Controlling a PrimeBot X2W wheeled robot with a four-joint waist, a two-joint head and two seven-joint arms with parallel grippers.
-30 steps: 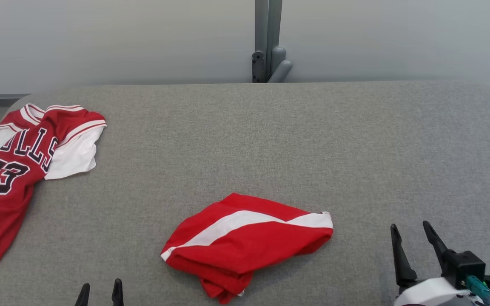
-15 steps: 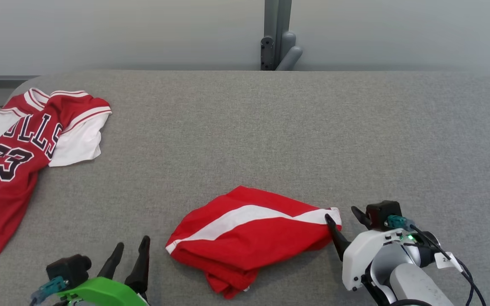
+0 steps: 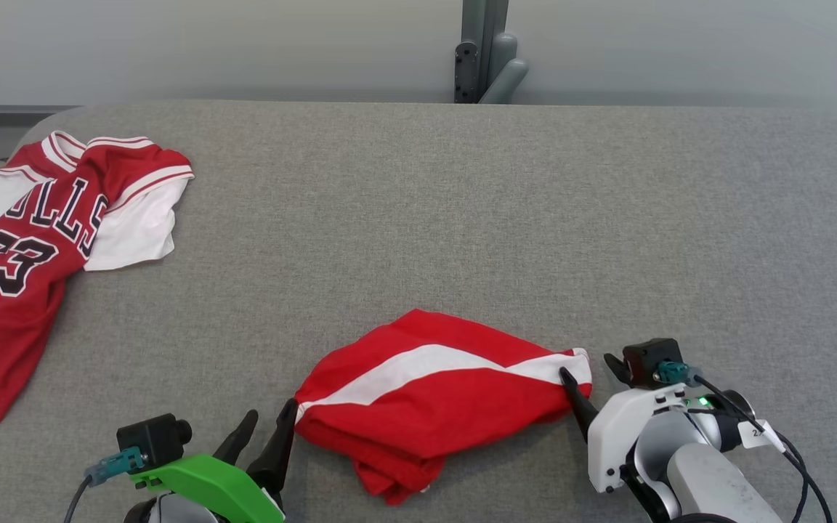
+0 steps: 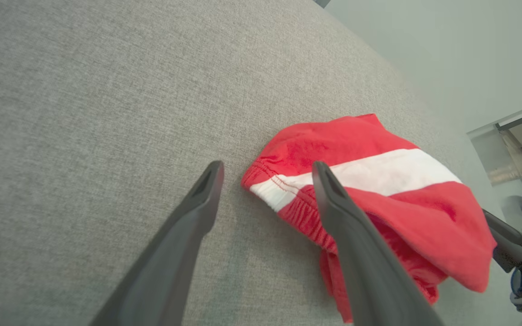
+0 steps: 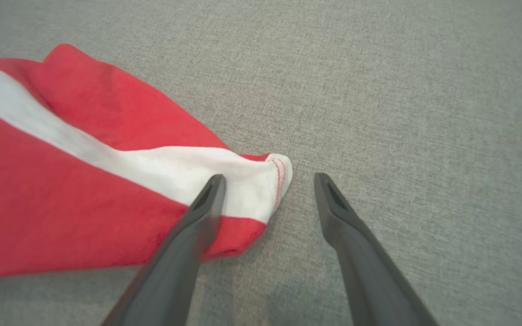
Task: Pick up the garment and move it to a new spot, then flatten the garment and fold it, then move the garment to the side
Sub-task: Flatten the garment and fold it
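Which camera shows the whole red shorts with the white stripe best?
The head view: the red shorts show whole there, stripe and all. The left wrist view shows one end close up, partly behind the left fingers. The right wrist view shows the other end, cut off at the picture's edge.

The left pincer (image 3: 270, 410) is coming up from the head view's bottom edge and closing on the near-left corner of the red garment (image 3: 433, 392). The right pincer (image 3: 585, 365) is swinging in from the lower right, straddling the garment's white-striped right end. The head camera is dipping, sliding the whole scene upward.
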